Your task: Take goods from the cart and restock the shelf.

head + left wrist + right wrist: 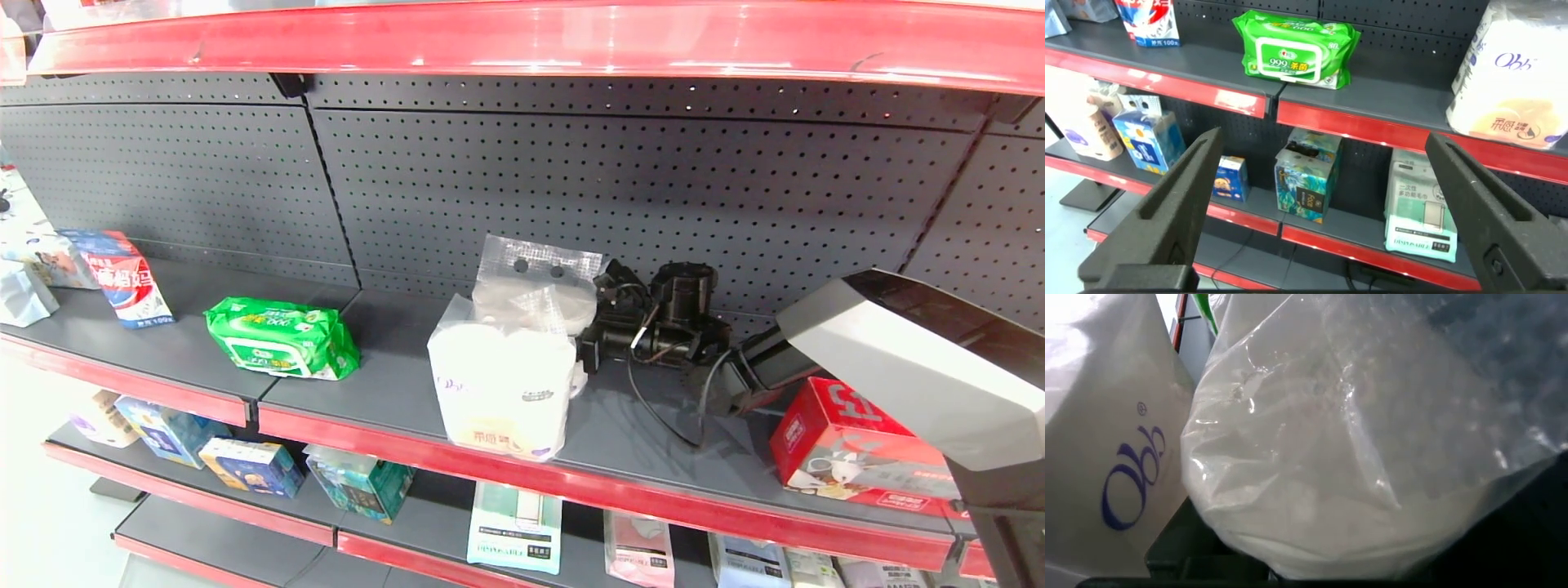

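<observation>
A clear plastic bag (535, 290) with white contents stands upright on the middle grey shelf (384, 384), just behind a white tissue pack (498, 384). My right gripper (589, 331) is at the bag's right side, shut on it. In the right wrist view the bag (1355, 457) is pressed close, with the tissue pack (1102, 457) beside it. My left gripper (1323, 143) hangs open and holds nothing, low in front of the shelves, below the tissue pack (1515, 77).
A green wipes pack (282, 336) lies to the left, and a blue-red pack (122, 278) stands farther left. A red box (849, 445) sits at the right. The lower shelf (1323, 237) carries several boxes. The red upper shelf edge (522, 41) overhangs.
</observation>
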Robot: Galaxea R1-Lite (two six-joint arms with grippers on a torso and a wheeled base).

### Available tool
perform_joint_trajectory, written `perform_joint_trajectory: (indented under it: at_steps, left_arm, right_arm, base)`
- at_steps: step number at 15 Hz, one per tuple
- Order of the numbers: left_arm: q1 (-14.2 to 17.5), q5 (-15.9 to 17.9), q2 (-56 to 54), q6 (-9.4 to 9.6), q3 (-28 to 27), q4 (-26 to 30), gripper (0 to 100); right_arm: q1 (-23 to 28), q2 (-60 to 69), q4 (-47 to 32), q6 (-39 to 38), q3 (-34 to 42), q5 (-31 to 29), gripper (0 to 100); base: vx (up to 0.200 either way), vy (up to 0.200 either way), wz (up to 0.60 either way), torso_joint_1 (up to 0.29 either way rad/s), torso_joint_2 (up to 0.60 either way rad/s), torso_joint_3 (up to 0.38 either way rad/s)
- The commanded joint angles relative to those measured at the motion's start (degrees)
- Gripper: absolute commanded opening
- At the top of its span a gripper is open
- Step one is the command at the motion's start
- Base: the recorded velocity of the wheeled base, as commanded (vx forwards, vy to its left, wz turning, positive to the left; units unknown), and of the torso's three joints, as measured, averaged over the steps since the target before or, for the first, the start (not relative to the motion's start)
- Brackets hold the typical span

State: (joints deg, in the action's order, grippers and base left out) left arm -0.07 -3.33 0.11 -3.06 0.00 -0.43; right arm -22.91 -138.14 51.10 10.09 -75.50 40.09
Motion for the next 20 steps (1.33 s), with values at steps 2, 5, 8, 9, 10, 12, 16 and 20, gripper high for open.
perform_joint_trajectory:
  at_steps: [2, 5, 8, 9, 10, 12, 16, 20]
  left_arm:
    - [0.0, 0.0, 0.0, -0.02, 0.0, 0.0, 100]
    - [0.0, 0.0, 0.0, -0.02, 0.0, 0.0, 100]
    - [0.0, 0.0, 0.0, -0.02, 0.0, 0.0, 100]
    - [0.0, 0.0, 0.0, -0.02, 0.0, 0.0, 100]
    - [0.0, 0.0, 0.0, -0.02, 0.0, 0.0, 100]
    - [0.0, 0.0, 0.0, -0.02, 0.0, 0.0, 100]
    - [0.0, 0.0, 0.0, -0.02, 0.0, 0.0, 100]
    - [0.0, 0.0, 0.0, -0.02, 0.0, 0.0, 100]
  right_arm:
    - [0.0, -0.3, 0.0, -0.1, -0.2, -0.1, 0]
    - [0.0, -1.0, 0.0, -0.4, -1.2, -2.0, 0]
    - [0.3, -1.0, 0.0, -0.4, -1.1, -2.5, 0]
    - [0.5, -1.0, 0.0, -0.4, -1.1, -2.5, 0]
    - [0.6, -1.0, 0.0, -0.5, -1.1, -2.5, 0]
    - [0.8, -0.9, 0.0, -0.4, -1.1, -2.5, 0]
    - [0.8, -0.9, 0.0, -0.2, -0.7, -3.7, 0]
    - [0.9, -0.5, 0.0, 0.5, -0.7, -3.6, 0]
  base:
    - [0.000, 0.000, 0.00, 0.000, 0.00, 0.000]
    - [0.000, 0.000, 0.00, 0.000, 0.00, 0.000]
    - [0.000, 0.000, 0.00, 0.000, 0.00, 0.000]
    - [0.000, 0.000, 0.00, 0.000, 0.00, 0.000]
    - [0.000, 0.000, 0.00, 0.000, 0.00, 0.000]
    - [0.000, 0.000, 0.00, 0.000, 0.00, 0.000]
    - [0.000, 0.000, 0.00, 0.000, 0.00, 0.000]
    - [0.000, 0.000, 0.00, 0.000, 0.00, 0.000]
